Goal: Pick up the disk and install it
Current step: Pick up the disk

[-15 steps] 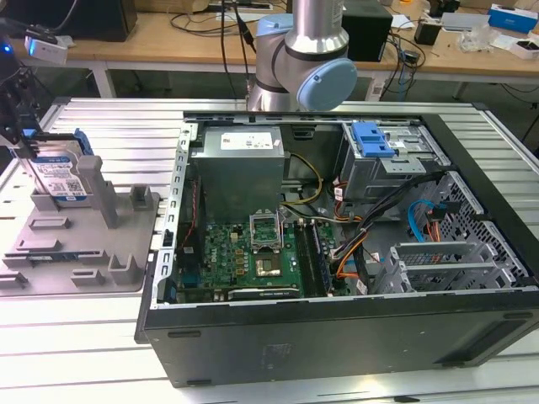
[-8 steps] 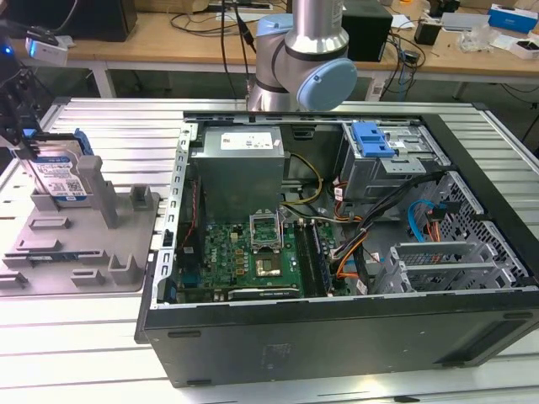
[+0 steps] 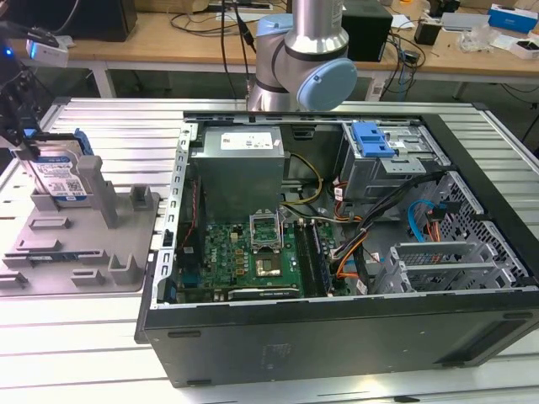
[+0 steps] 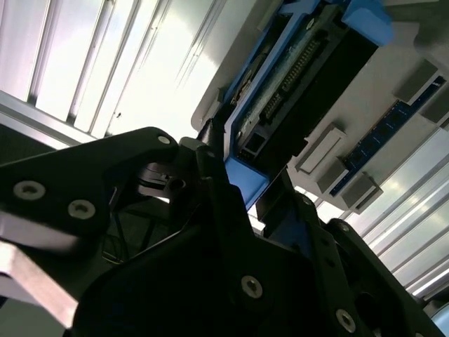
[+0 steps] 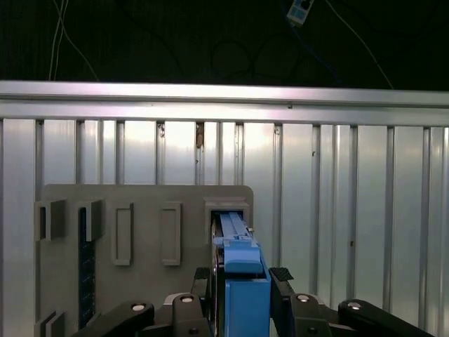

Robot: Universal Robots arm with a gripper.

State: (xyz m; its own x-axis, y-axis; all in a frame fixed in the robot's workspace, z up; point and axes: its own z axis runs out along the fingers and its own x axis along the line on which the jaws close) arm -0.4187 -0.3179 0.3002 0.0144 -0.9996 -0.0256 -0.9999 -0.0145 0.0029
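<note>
— Where does the disk (image 3: 61, 172) stand?
— On edge, upright in a slot of the grey fixture tray (image 3: 84, 244), at the exterior view's left.
— What does it look like?
— It's a silver hard drive with a white-and-blue label on its broad face and a blue carrier bracket around it.
— Is it free?
— No. The gripper (image 5: 247, 277) clamps its upper edge, with one finger against each face.

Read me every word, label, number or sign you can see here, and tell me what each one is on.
No text can be read here.
On the disk, a white-and-blue label: print too small to read.
On the power supply, a white sticker: too small to read.
On the blue box, far back at the exterior view's right: lettering too small to read.
On the motherboard: markings too small to read.
</note>
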